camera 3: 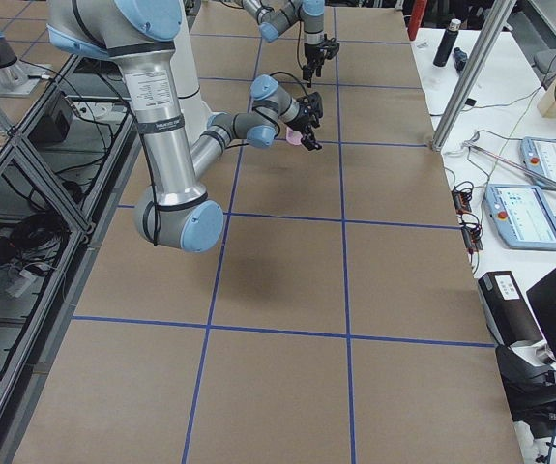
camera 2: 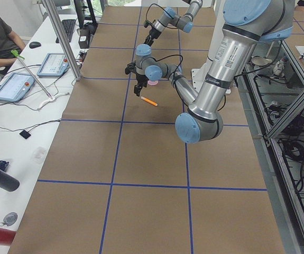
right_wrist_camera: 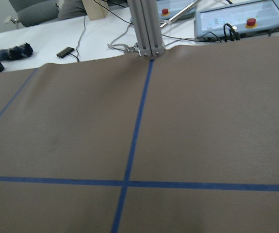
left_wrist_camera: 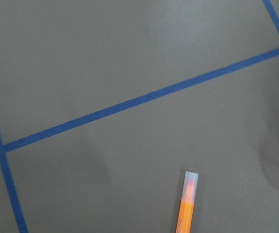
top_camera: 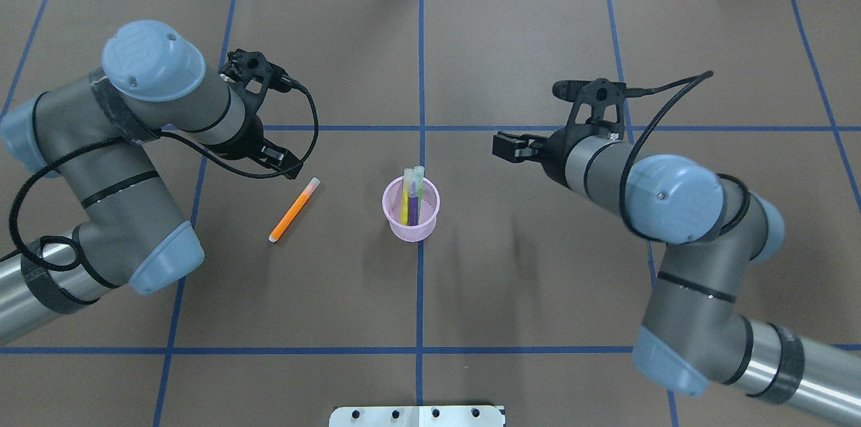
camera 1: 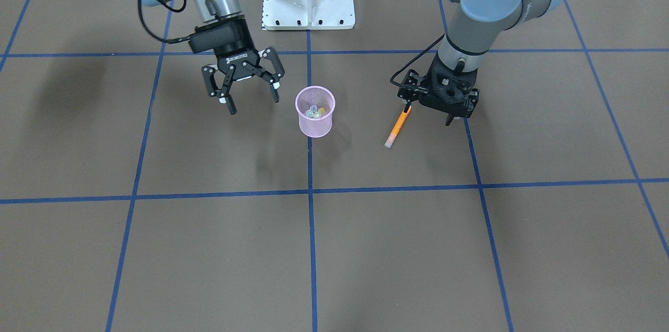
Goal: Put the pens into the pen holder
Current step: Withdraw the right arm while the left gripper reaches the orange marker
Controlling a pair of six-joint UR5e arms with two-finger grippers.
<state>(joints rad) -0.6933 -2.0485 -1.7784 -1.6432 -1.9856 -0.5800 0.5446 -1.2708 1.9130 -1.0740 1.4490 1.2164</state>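
You see a matt brown paper table (camera 1: 209, 248), a pink wire-mesh pen holder (camera 1: 315, 125) and a smooth orange plastic pen (camera 1: 399, 124).

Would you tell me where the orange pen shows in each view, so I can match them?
Front-facing: the orange pen lies right of centre.
Overhead: pen left of centre.
Exterior left: pen in the upper middle.
Exterior right: too small to make out.
Left wrist: pen at the bottom edge.
Right wrist: not in it.
Landmark: the pink cup, in all four exterior views.
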